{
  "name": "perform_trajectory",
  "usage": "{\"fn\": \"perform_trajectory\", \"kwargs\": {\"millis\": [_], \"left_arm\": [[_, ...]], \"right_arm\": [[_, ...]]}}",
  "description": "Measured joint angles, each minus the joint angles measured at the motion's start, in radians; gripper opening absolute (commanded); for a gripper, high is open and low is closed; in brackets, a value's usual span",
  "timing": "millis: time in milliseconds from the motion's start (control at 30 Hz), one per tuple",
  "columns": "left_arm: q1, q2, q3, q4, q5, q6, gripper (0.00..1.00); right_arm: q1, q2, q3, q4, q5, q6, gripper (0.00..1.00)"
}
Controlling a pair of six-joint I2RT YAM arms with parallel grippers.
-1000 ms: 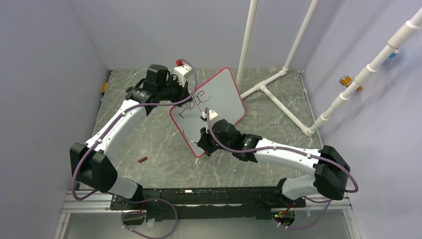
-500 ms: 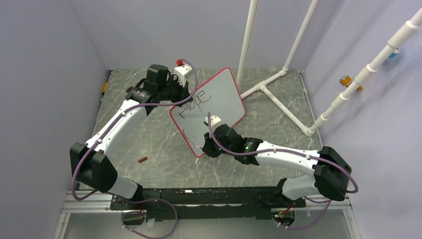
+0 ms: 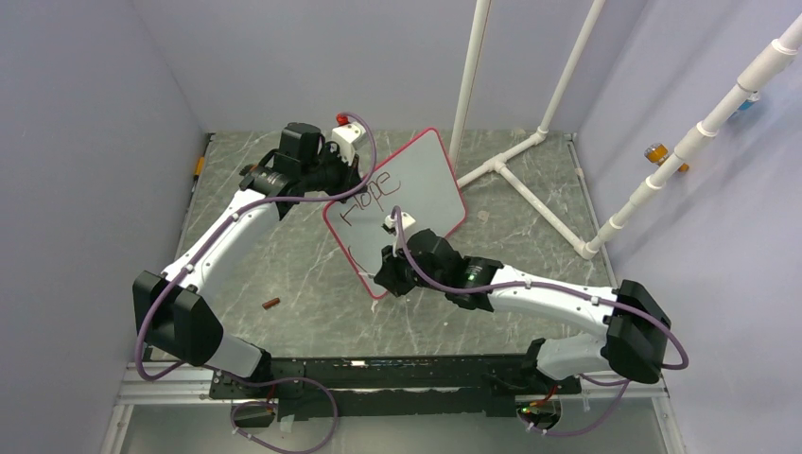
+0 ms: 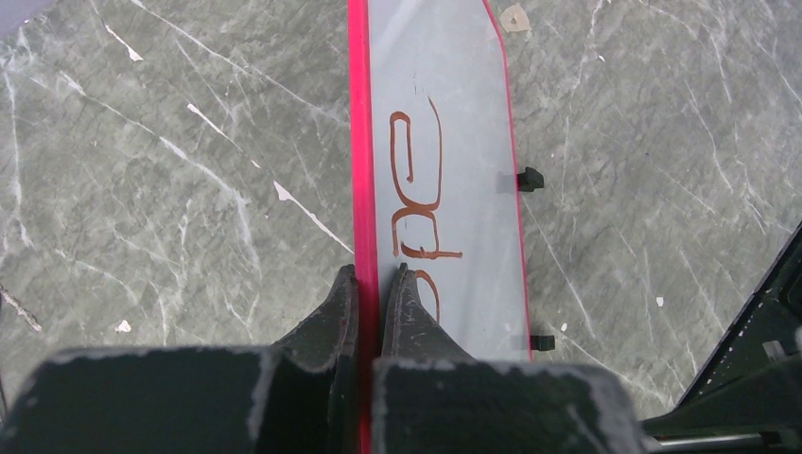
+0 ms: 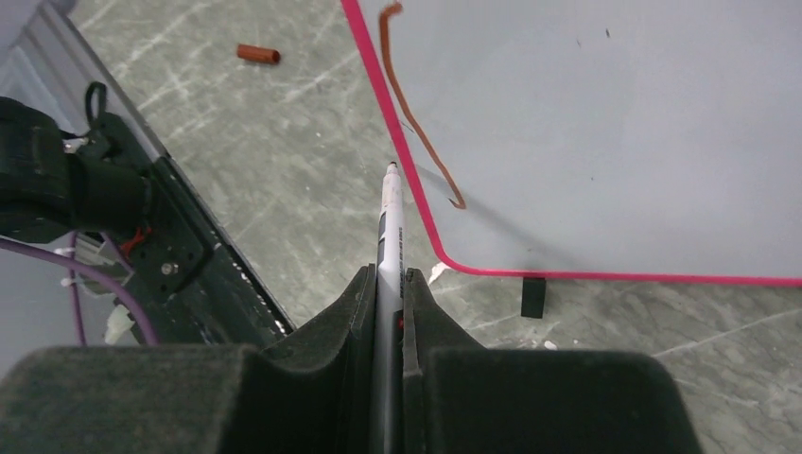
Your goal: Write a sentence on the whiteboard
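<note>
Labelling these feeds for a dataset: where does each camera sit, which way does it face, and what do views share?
Top external: fixed above and behind the bases, looking down at the table; left arm and right arm show whole, whiteboard between them.
Left wrist: on the left arm, looking along the left fingers, shut on the whiteboard's red frame.
Right wrist: on the right arm, looking along the right fingers, shut on a marker beside the frame.
Shared: whiteboard in all; brown cap in top and right wrist.

You have one rounded rectangular red-framed whiteboard [image 3: 430, 170] with two small black feet [image 4: 530, 178], one white-barrelled marker [image 5: 388, 227] and one small red-brown cylinder [image 3: 270, 304].
</note>
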Motion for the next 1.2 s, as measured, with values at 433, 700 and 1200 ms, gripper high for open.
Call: {"fn": "perform_trajectory", "kwargs": {"millis": [433,700,1200], "left_arm": [[0.0,0.0,0.0,0.0,0.0,0.0,0.0],[-0.001,-0.002,0.0,0.0,-0.001,0.0,0.0],[-0.004,-0.002,0.0,-0.002,-0.004,0.0,0.0]], "right_arm": [[0.001,-0.016,0.086,-0.024,0.032,-0.014,0.0],[0.001,0.0,0.089,-0.051,0.102,-0.014,0.0],[0.001,0.05,0.118,-0.053,0.108,-0.008,0.0]]}}
